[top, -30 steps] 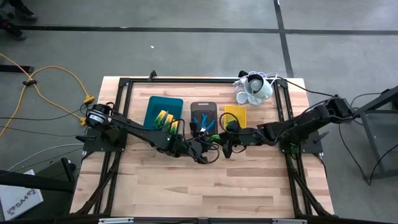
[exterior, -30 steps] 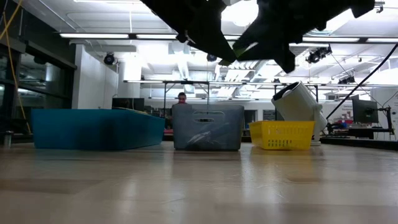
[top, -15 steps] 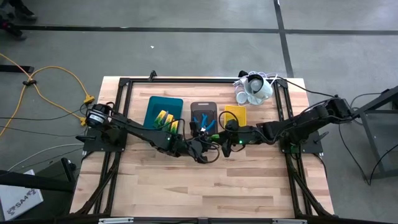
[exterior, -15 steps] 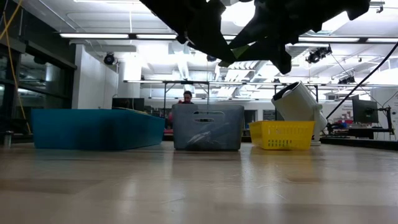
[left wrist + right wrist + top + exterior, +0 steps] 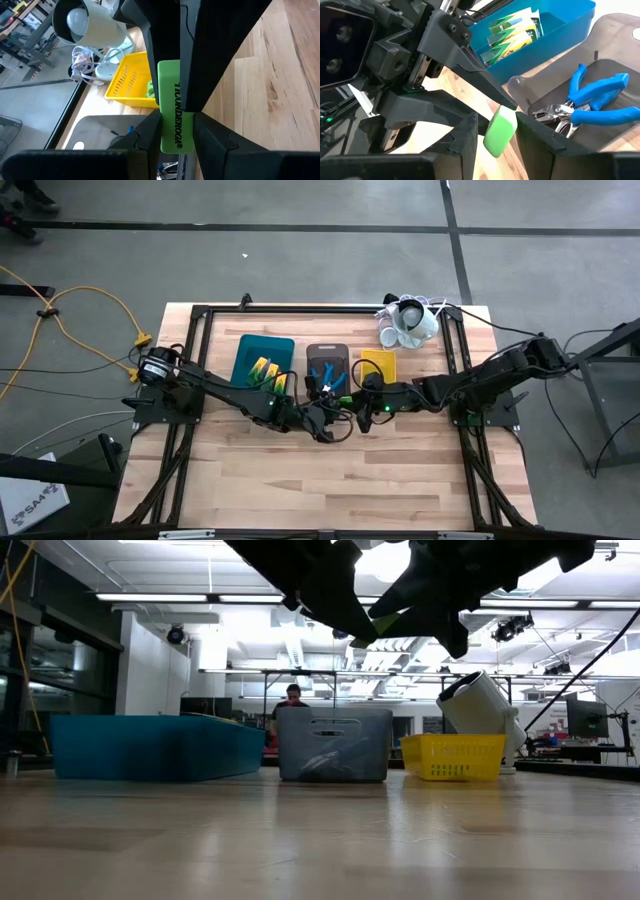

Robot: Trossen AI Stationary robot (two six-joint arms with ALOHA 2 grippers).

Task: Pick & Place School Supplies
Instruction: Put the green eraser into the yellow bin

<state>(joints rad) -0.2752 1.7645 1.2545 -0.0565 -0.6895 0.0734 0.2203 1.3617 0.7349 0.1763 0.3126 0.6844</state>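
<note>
A bright green stick (image 5: 176, 115) with black lettering hangs in the air between both grippers, above the table just in front of the grey tray (image 5: 327, 352). My left gripper (image 5: 177, 142) is shut on one end and my right gripper (image 5: 500, 137) is open around the other; they meet fingertip to fingertip (image 5: 350, 408). The yellow-and-green boxes (image 5: 512, 27) lie in the teal tray (image 5: 262, 345). The blue-handled pliers (image 5: 592, 97) lie in the grey tray. Another green stick (image 5: 149, 90) lies in the yellow tray (image 5: 125, 82). My left gripper pinches the green stick's near end (image 5: 175, 142) between its two fingers, which lie along the stick. The stick is lifted clear of the table. My right gripper has its two fingers open around the stick's opposite end (image 5: 496, 136), coming level from the table's right, in line with the stick.
Three trays stand in a row at the table's far side: teal, grey, yellow (image 5: 379, 365). A white cup-like cluster with cords (image 5: 408, 323) sits at the far right corner. Bare wood lies toward the near edge (image 5: 330, 480). A person (image 5: 292, 695) stands in the room behind.
The right gripper has shifted slightly toward the left gripper, and both have stayed high above the table with the green stick between them. The person in the background has moved about.
</note>
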